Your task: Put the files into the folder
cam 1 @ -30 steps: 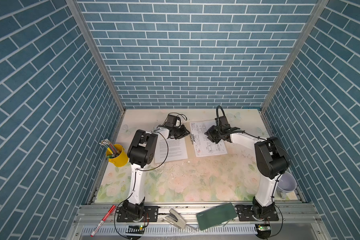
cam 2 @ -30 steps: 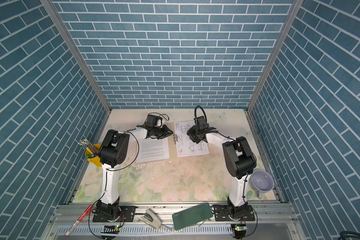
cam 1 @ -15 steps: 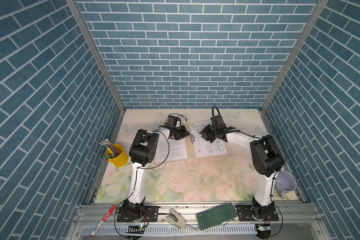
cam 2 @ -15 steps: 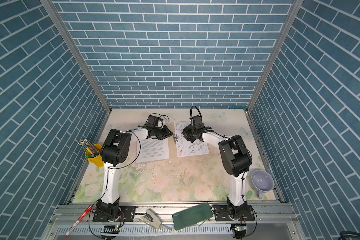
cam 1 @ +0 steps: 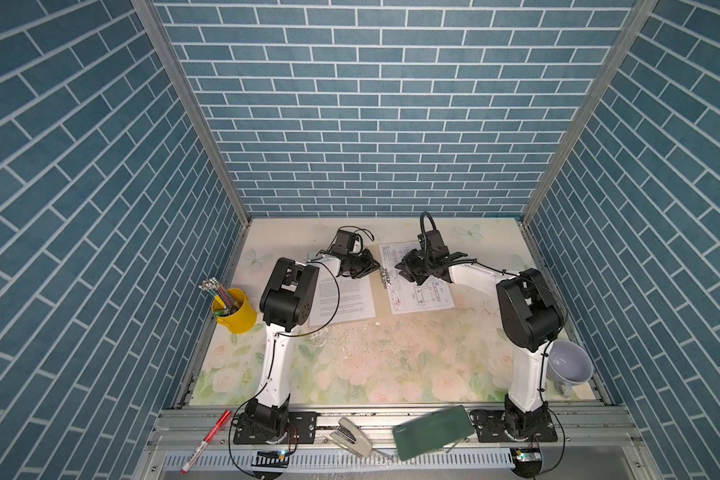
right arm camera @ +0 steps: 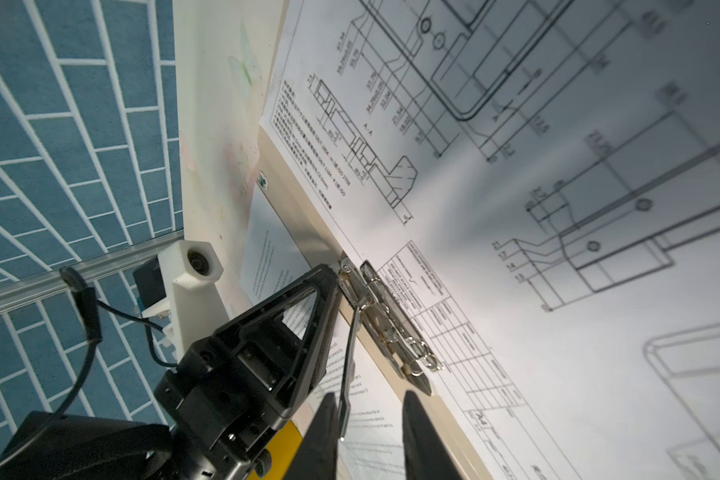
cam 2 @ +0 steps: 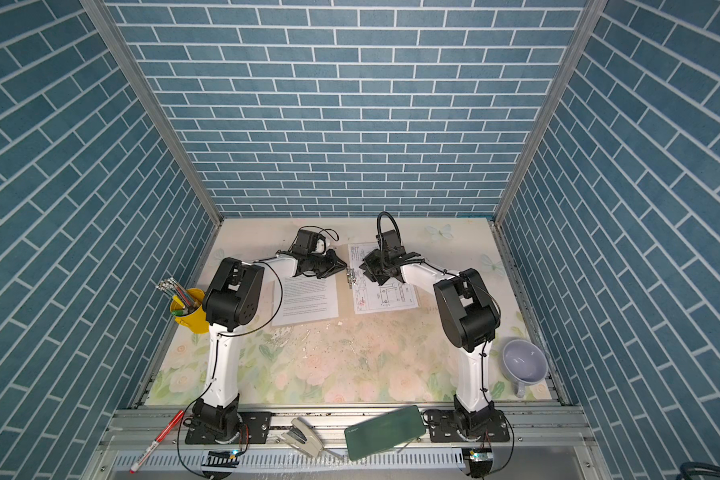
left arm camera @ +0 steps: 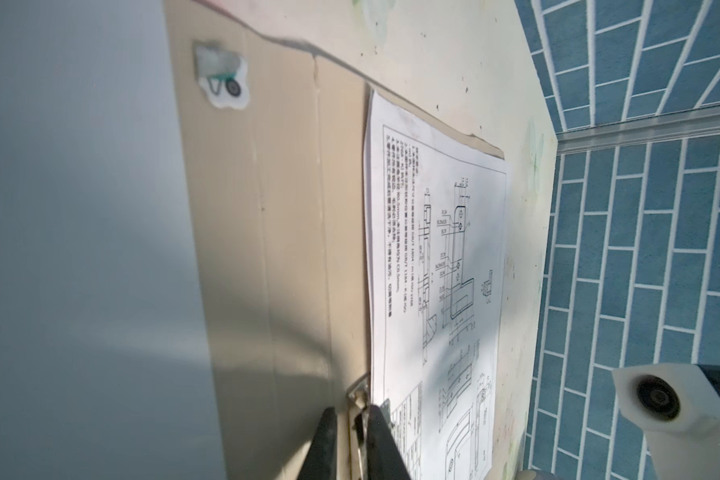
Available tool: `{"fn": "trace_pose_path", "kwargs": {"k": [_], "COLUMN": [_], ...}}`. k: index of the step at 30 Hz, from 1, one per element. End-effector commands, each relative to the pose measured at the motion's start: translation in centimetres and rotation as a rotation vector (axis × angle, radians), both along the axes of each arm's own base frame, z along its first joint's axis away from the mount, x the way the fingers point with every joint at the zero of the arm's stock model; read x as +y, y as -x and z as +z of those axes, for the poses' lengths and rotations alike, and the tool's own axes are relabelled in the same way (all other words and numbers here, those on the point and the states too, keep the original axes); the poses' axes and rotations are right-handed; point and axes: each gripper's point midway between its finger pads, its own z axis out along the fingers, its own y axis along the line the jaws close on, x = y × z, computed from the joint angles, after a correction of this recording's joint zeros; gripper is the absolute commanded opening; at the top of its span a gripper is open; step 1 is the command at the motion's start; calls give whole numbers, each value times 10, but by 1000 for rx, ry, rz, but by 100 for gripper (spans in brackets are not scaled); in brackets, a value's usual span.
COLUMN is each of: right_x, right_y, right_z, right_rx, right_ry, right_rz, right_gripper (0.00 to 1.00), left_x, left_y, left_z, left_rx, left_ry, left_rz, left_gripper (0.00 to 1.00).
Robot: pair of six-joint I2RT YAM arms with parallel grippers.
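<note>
The tan folder lies open at the back of the table in both top views. A text sheet covers its left half and a sheet of line drawings its right half. The metal clip sits at the spine, with its lever raised. My left gripper is shut narrowly on the clip's end. My right gripper is still short of the lever with its jaws apart. The lever touches neither finger yet. The two grippers are still apart.
A yellow cup of pencils stands at the left edge and a lavender mug at the right. On the front rail lie a dark green case, a stapler and a red pen.
My right gripper has moved left across the drawing sheet toward the spine clip. Both pairs of jaws have narrowed a little. The left arm has hardly shifted.
</note>
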Motion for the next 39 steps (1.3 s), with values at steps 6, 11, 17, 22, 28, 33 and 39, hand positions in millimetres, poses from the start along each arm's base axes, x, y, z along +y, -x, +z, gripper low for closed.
{"fn": "trace_pose_path", "kwargs": {"k": [6,11,17,22,28,33,39], "right_x": [23,30,34,36,39,40,41], "right_y": [10,16,19,22,22,19,18], "right_z": [4,2,2,0,-3,-4,-5], "right_rx": [71,102,111,122,130,132,131], "right_ry": [-33,-39,-46,-46,-43,-43,-40], "right_rz": [42,65,79,88,93,91,90], "right_gripper": [28,28,27,24,24,23,21], "left_x": [-7,-8,-8,-8,-7,-6,-6], "left_y": [0,-1,-1,1,1,1,2], "left_z": [-12,-12,-14,-17,-18,-16,-18], "left_rx": [10,8,6,10,12,8,12], "left_ry": [-14,-18,-25,-31,-34,-34,-36], "left_rz": [1,4,10,9,13,17,16], "left_gripper": [12,10,7,7,7,7,7]}}
